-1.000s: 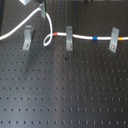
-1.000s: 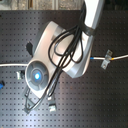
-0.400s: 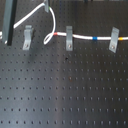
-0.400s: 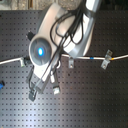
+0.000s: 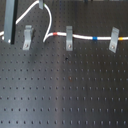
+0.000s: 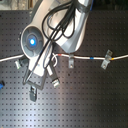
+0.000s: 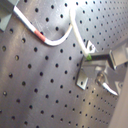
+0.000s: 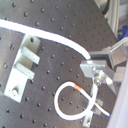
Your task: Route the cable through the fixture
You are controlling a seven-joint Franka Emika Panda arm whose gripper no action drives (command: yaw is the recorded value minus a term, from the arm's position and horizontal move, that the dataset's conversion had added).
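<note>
The claw pinches the cable, which already sits in two clips and loops up beside the empty third clip; next, it seems, lower it in.

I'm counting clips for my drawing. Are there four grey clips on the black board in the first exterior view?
No, the first exterior view shows only three: left clip, middle clip and right clip, with the cable running by them.

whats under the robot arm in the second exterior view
The arm covers part of the black perforated board and a stretch of the white cable, which emerges on both sides. Anything else beneath it is hidden.
</note>
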